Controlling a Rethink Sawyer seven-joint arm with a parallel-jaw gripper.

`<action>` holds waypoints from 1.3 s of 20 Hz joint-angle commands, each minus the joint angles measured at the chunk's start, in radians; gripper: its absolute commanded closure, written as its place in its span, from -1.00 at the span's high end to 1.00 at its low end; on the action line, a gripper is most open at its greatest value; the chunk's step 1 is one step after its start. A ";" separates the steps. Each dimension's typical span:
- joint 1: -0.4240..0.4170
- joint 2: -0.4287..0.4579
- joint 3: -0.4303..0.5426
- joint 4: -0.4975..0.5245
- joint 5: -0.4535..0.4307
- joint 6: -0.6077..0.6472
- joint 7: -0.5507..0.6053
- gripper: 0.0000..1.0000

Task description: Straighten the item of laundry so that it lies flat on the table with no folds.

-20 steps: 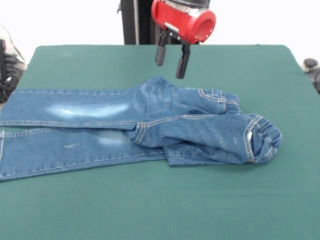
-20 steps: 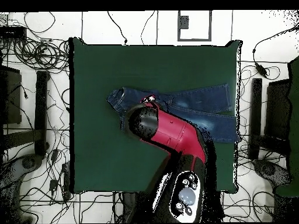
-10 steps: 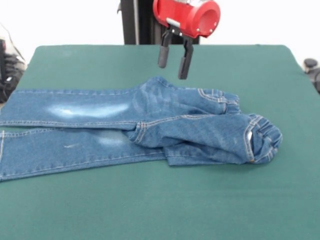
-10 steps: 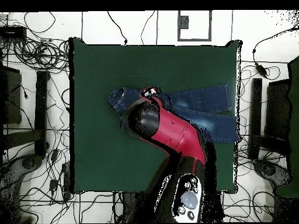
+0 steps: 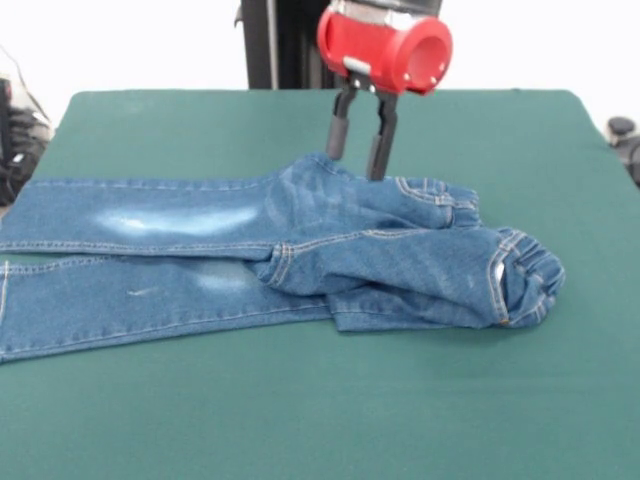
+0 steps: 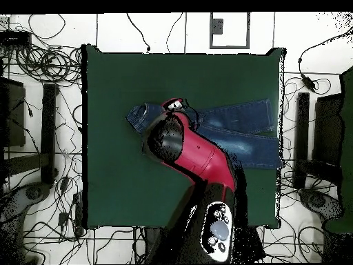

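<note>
The item of laundry [image 5: 330, 250], a small pair of blue jeans with whitish thigh patches, lies across the green table [image 5: 300, 400]. Its legs stretch flat toward the left edge in the front view. Its upper part is folded over and bunched, with the gathered waistband [image 5: 525, 275] curled at the right. My gripper [image 5: 358, 165] hangs open, fingers pointing down, in the air above the folded hip area with nothing between them. From overhead, the red arm [image 6: 196, 155] covers the middle of the jeans [image 6: 241, 117].
Bare green cloth surrounds the jeans in front and behind. Cables and dark equipment [image 6: 48, 117] lie on the floor around the table. The legs' ends reach the table edge [image 6: 279, 138] in the overhead view.
The gripper has moved right and down in the front view, staying in the air above the jeans. The jeans have not shifted.
</note>
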 commanded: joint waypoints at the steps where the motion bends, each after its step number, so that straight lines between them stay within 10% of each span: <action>1: 0.030 0.100 0.181 0.153 0.099 -0.011 0.292 1.00; 26: 0.127 0.170 0.037 0.074 0.116 0.284 0.263 1.00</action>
